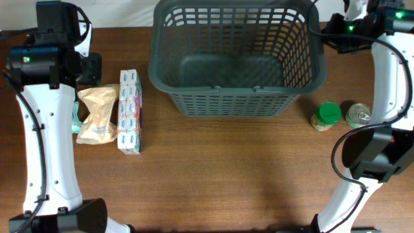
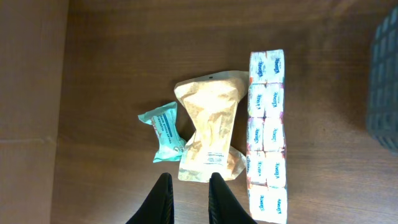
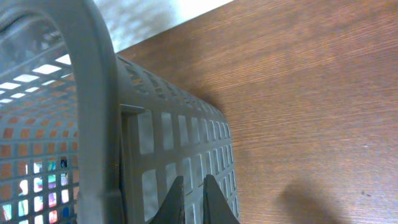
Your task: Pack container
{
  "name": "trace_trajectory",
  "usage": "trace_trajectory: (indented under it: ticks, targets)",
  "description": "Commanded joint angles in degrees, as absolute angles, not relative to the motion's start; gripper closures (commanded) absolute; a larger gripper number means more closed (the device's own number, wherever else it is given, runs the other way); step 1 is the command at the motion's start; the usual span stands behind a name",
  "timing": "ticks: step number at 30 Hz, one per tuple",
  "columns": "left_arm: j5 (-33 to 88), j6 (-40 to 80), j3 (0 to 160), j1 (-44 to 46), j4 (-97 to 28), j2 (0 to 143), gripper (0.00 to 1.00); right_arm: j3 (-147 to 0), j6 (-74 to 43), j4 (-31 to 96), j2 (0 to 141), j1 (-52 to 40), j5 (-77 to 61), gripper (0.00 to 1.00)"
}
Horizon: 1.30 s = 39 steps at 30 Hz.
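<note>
The basket (image 1: 236, 97) stands at the far middle of the table (image 1: 226, 168). It is dark grey plastic with lattice-slotted walls, a solid floor and a thick rounded rim, and nothing lies inside it.

At the left, the left gripper (image 2: 189, 177) hangs above the near end of a tan pouch (image 2: 208, 124). Its fingers are parted with only bare wood showing between them, and they grasp nothing. A teal packet (image 2: 165, 134) lies touching the pouch on one side, and a strip of tissue packs (image 2: 267, 137) lies against it on the other, the side nearer the basket.

At the right, the right gripper (image 3: 193, 179) is at the outside of the basket's right wall, below the rim. Its fingers stand a narrow slit apart with nothing held between them. Whether they touch the lattice cannot be told. A green-lidded jar (image 1: 326, 116) and a tin can (image 1: 358, 114) stand side by side near the basket's front right corner.
</note>
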<state>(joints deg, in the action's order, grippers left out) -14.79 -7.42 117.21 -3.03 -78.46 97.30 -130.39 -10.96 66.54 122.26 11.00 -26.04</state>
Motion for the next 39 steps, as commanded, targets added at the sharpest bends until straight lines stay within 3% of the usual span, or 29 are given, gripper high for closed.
trace_trajectory:
  ticks: [1, 13, 16, 17, 19, 21, 22, 23, 25, 29, 39]
  targets:
    - [-14.13, -6.7, 117.14, -3.29, -78.67, 97.56, 0.89, -130.54, -10.28, 65.93, 121.99, 7.66, -28.38, 0.96]
    - [-14.2, -6.72, 117.14, -3.68, -78.56, 97.56, 0.88, -130.69, -11.14, 66.67, 121.67, 10.28, -22.9, 0.96]
    - [-14.04, -6.7, 116.99, -5.74, -77.06, 98.41, 0.81, -131.17, -12.53, 67.29, 119.39, 14.61, -24.95, 0.96]
    - [-12.19, -6.74, 116.99, -7.07, -76.82, 99.44, 0.73, -131.37, -12.53, 67.26, 118.58, 15.73, -25.34, 0.96]
    - [-1.65, -10.2, 116.99, -9.47, -77.91, 102.15, 0.64, -131.94, -12.53, 67.22, 115.81, 19.42, -25.23, 0.94]
    - [5.48, -12.32, 116.99, -10.94, -79.94, 104.99, 0.53, -132.14, -12.53, 67.2, 113.84, 22.83, -25.26, 0.62]
    - [7.07, -12.32, 116.99, -11.46, -81.34, 107.04, 0.49, -132.14, -12.53, 67.33, 113.08, 24.51, -25.28, 0.37]
    - [7.68, -12.36, 116.99, -11.68, -82.48, 108.66, 0.48, -132.14, -12.53, 67.7, 112.46, 26.11, -25.28, 0.18]
    - [12.08, -15.11, 116.99, -11.62, -84.29, 113.27, 0.48, -132.14, -12.53, 69.1, 111.55, 30.41, -25.28, 0.01]
    - [17.1, -20.67, 116.99, -11.16, -86.46, 119.83, 0.48, -132.14, -12.53, 70.13, 111.53, 35.79, -25.26, 0.01]
    - [10.68, -24.95, 116.88, -6.63, -86.13, 127.61, 0.48, -132.14, -12.49, 70.04, 111.66, 38.65, -24.99, 0.01]
